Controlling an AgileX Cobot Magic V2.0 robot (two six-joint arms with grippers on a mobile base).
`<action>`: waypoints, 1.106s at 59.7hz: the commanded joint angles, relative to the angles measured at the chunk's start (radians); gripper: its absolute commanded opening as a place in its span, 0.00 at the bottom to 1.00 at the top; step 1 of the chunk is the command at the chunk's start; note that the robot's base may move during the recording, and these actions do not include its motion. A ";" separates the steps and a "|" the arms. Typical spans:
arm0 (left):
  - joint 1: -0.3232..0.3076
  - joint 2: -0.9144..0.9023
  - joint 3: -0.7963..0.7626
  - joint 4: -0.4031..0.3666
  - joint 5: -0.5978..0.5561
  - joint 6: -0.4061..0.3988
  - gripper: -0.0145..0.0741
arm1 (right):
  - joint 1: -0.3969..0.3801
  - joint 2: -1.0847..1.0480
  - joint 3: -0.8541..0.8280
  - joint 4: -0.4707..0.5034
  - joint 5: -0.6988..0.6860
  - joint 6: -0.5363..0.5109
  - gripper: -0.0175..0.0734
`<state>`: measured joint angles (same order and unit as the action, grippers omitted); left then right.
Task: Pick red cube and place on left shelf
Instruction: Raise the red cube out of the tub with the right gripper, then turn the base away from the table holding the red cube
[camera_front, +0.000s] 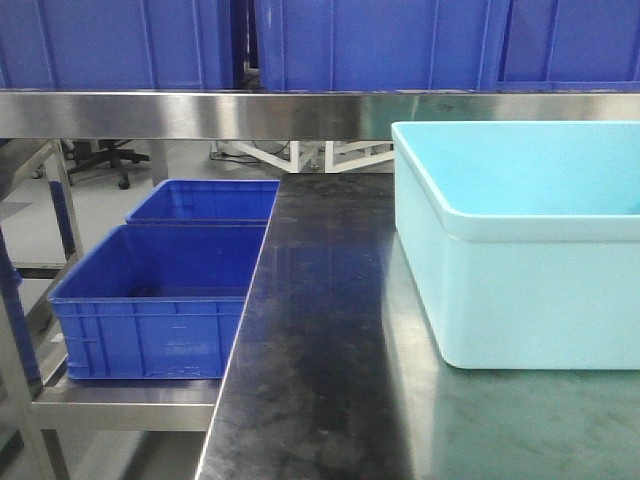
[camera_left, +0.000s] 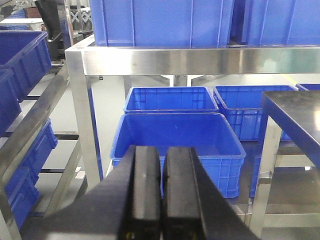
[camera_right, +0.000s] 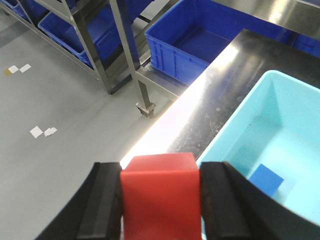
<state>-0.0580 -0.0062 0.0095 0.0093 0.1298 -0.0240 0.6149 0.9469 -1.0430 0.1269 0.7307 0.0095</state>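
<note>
The red cube (camera_right: 160, 195) fills the gap between the black fingers (camera_right: 102, 200) of my right gripper (camera_right: 161, 172), which is shut on it, held high above the dark steel table edge (camera_right: 210, 115) and the light blue tub (camera_right: 272, 125). My left gripper (camera_left: 162, 155) is shut with nothing between its pads, pointing at the left shelf (camera_front: 120, 405) where blue bins (camera_left: 177, 142) stand. Neither gripper shows in the front view, and the cube is out of sight there.
The light blue tub (camera_front: 520, 240) stands on the dark table (camera_front: 320, 330) at right; a blue flat piece (camera_right: 266, 179) lies inside it. Two blue bins (camera_front: 160, 295) sit on the lower left shelf. A steel rail (camera_front: 300, 112) with more blue bins (camera_front: 370, 45) runs overhead.
</note>
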 joint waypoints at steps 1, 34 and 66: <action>-0.006 -0.016 0.023 -0.003 -0.088 -0.001 0.28 | 0.002 -0.016 -0.028 0.002 -0.067 -0.010 0.25; -0.006 -0.016 0.023 -0.003 -0.088 -0.001 0.28 | 0.002 -0.016 -0.028 0.002 -0.067 -0.010 0.25; -0.006 -0.016 0.023 -0.003 -0.088 -0.001 0.28 | 0.002 -0.016 -0.028 0.002 -0.067 -0.010 0.25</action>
<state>-0.0580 -0.0062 0.0095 0.0093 0.1298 -0.0240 0.6149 0.9469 -1.0430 0.1269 0.7322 0.0095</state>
